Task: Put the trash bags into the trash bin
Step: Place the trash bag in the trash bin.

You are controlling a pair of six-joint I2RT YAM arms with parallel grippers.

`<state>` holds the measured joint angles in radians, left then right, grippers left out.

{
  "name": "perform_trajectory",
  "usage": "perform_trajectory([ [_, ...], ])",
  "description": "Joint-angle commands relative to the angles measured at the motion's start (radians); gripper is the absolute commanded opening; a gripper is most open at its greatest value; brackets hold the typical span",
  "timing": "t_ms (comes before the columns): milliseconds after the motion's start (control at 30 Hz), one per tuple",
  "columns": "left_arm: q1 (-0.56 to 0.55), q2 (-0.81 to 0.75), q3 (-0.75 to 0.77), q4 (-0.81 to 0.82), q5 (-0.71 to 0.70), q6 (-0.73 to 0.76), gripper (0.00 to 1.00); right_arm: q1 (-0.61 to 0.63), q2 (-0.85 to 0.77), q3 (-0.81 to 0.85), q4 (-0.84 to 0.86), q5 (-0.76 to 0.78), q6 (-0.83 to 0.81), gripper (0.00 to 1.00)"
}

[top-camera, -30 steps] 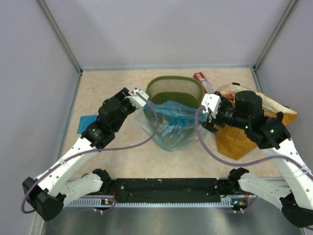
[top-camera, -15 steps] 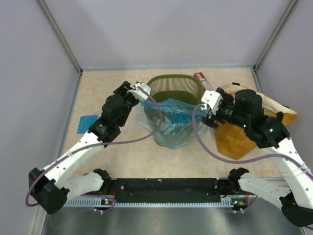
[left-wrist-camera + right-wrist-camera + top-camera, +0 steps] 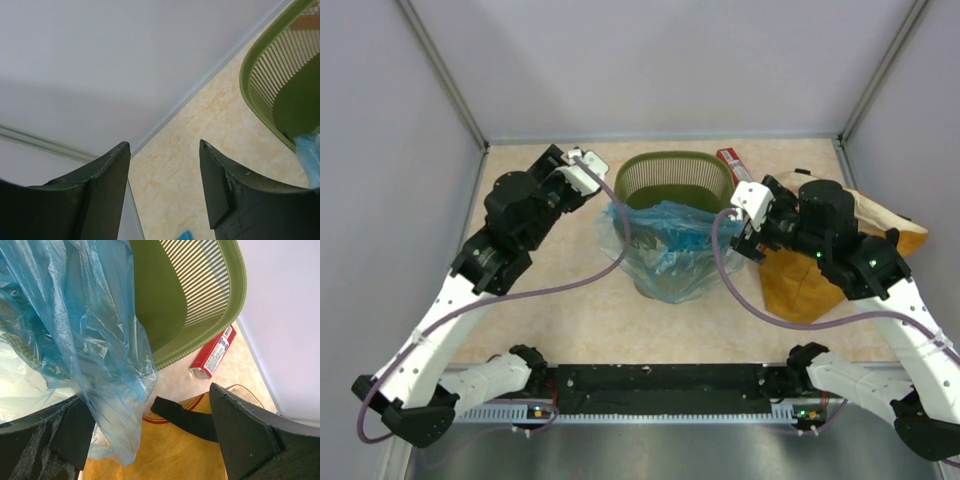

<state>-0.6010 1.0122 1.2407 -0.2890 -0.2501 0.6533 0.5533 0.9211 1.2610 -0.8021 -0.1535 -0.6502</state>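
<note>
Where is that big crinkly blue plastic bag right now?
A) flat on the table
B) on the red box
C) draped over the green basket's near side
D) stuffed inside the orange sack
C: the blue bag hangs over the near rim of the green basket, spilling down its front.

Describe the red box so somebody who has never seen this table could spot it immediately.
Find the olive-green mesh trash bin standing mid-table toward the back wall. Just off its far right corner, close to the mustard-orange sack, lies the red box. It is the only red, hard-edged rectangle here, with a white printed label.
</note>
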Motion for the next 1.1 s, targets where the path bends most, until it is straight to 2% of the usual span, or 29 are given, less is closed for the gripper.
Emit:
perform_trajectory([
  [0, 0.003, -0.040, 0.166, -0.381, 0.220, 0.034, 0.62, -0.009, 0.005, 0.067, 0.009, -0.030, 0.032, 0.89],
  [67, 0.004, -0.037, 0.227, -0.514, 0.374, 0.046, 0.63, -0.007, 0.012, 0.080, 0.001, -0.044, 0.035, 0.89],
  [133, 0.004, -0.031, 0.246, -0.574, 0.474, 0.043, 0.65, -0.007, 0.021, 0.089, -0.003, -0.053, 0.041, 0.89],
  [400, 0.003, 0.015, 0.197, -0.598, 0.679, 0.098, 0.66, -0.009, 0.050, 0.121, -0.016, -0.061, 0.043, 0.88],
  [633, 0.003, 0.058, 0.197, -0.558, 0.699, 0.141, 0.64, -0.009, 0.056, 0.118, -0.017, -0.064, 0.046, 0.88],
  [967, 0.003, 0.094, 0.209, -0.513, 0.655, 0.161, 0.57, -0.009, 0.062, 0.110, -0.020, -0.064, 0.043, 0.87],
  [1067, 0.004, 0.100, 0.212, -0.496, 0.644, 0.160, 0.49, -0.009, 0.064, 0.106, -0.020, -0.064, 0.043, 0.87],
])
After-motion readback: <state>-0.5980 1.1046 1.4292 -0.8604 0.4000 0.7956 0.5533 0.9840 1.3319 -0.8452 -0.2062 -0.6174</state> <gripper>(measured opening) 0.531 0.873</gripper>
